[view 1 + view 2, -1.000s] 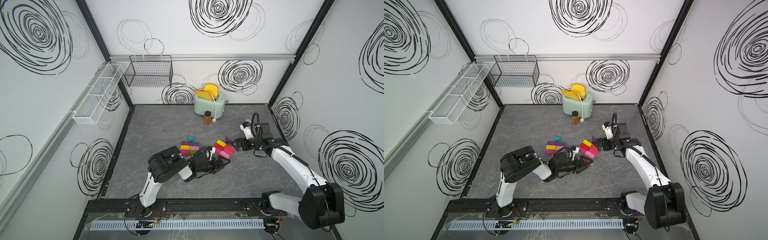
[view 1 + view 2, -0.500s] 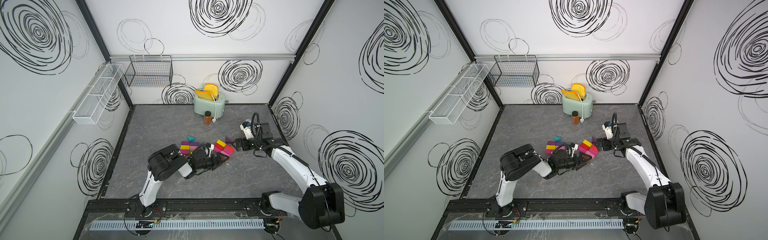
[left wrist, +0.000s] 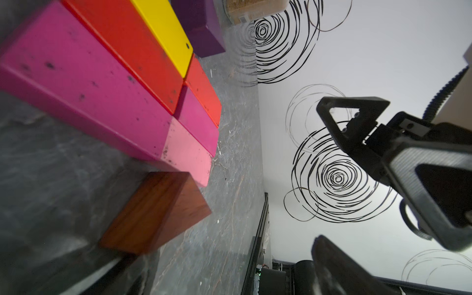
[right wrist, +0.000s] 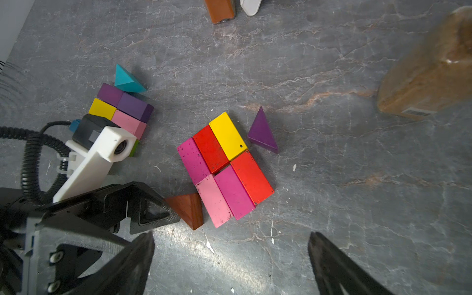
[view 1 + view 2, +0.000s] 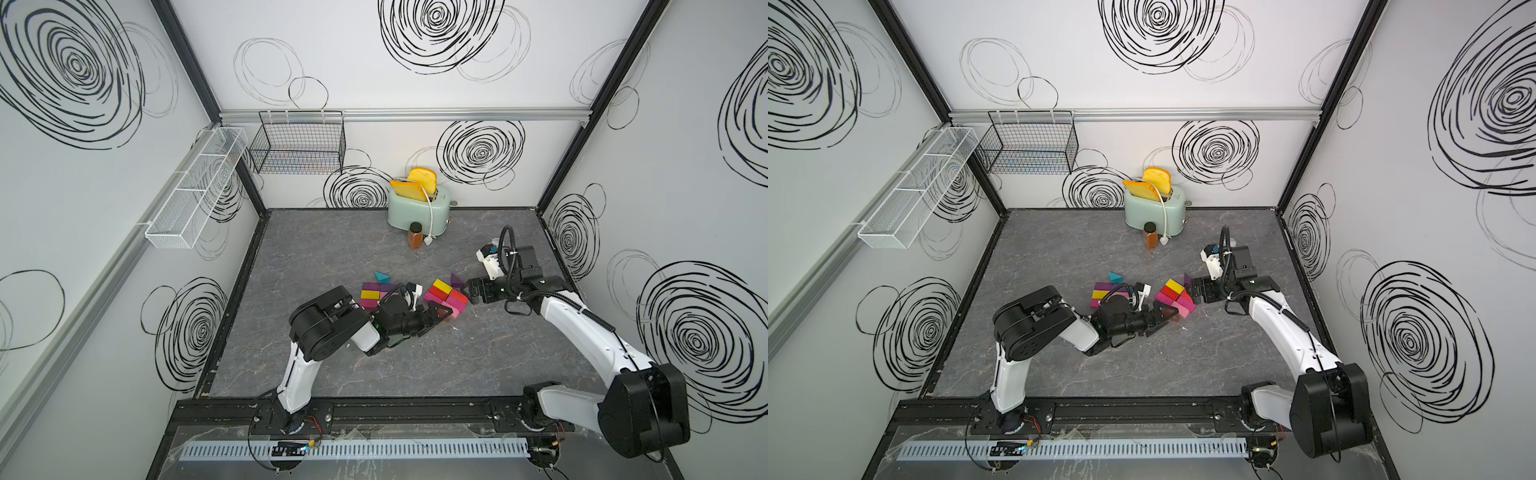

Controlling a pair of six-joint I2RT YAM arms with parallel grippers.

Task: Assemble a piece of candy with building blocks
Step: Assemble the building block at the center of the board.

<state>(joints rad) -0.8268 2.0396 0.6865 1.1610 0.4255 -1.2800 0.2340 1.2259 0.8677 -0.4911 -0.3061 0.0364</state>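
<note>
Nearest me, the left gripper (image 5: pixel 441 312) reaches in low from eight o'clock, jaws spread wide with nothing in them. The brown wedge (image 4: pixel 187 209) lies right off one fingertip, just beside the six-brick slab (image 4: pixel 224 168) at its six o'clock. At the slab's three o'clock the right gripper (image 5: pixel 473 291) hovers, also gaping and empty. The purple wedge (image 4: pixel 263 132) sits at one o'clock, a little apart. Out at nine o'clock are the spare bricks (image 4: pixel 122 109) and a teal wedge (image 4: pixel 126 79). These blocks look light, hard and slick-painted. I'd pinch a wedge across its flat triangular faces, because on the slopes it would likely squirt free.
</note>
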